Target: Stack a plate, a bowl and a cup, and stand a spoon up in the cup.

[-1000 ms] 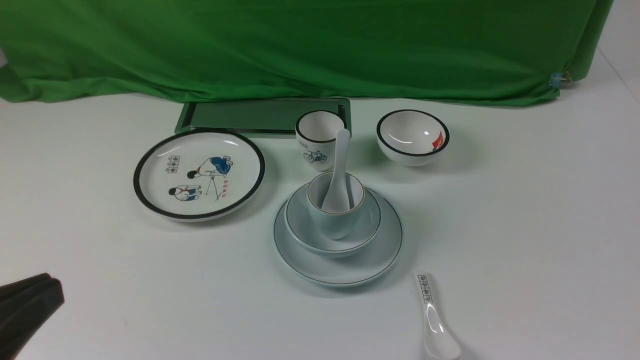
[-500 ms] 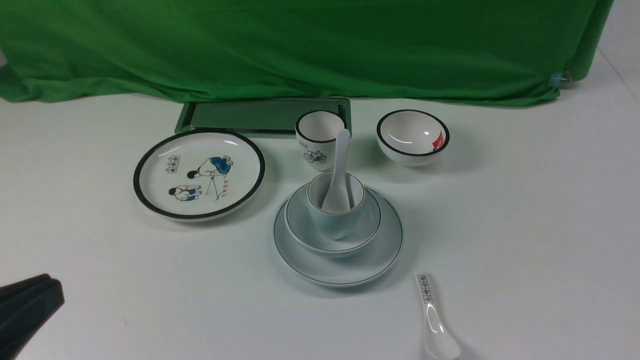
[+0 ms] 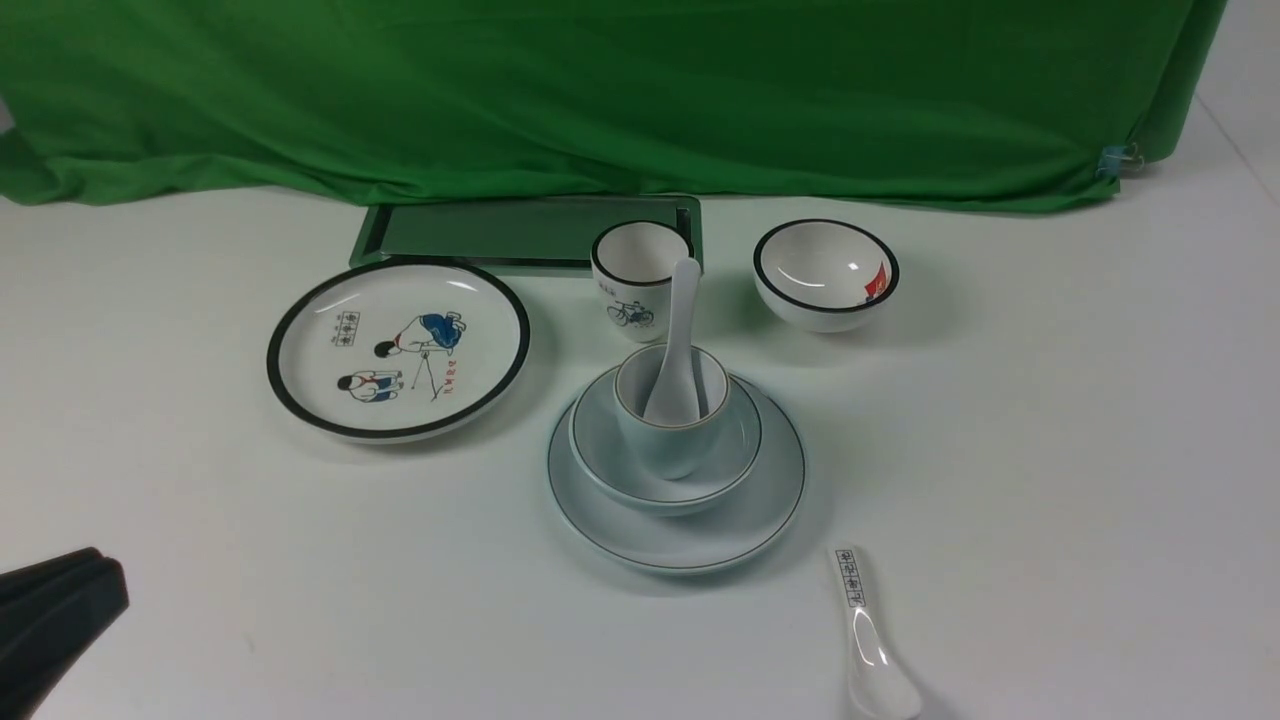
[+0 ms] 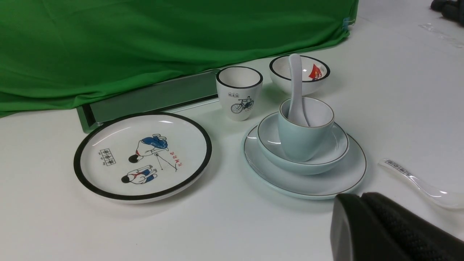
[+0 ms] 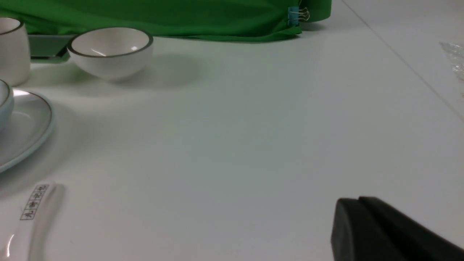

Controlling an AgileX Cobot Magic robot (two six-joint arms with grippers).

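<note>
And there's no dip from the left gripper point(image 3: 98, 572)! Down in the near left corner of the front view, its dark fingers still sit as high over the worktop point(image 3: 330, 600) as a second ago, without the slightest shift.

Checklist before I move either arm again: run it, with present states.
- Pale blue bowl sits on plain pale blue plate: ok
- Pale blue cup upright in that bowl: ok
- Plain white soup spoon stands in the cup, handle up: ok
- Left pincer shut, holding nothing: ok
- Right pincer clear of the stack: ok
- Labelled white spoon lies apart from the plate: ok
</note>
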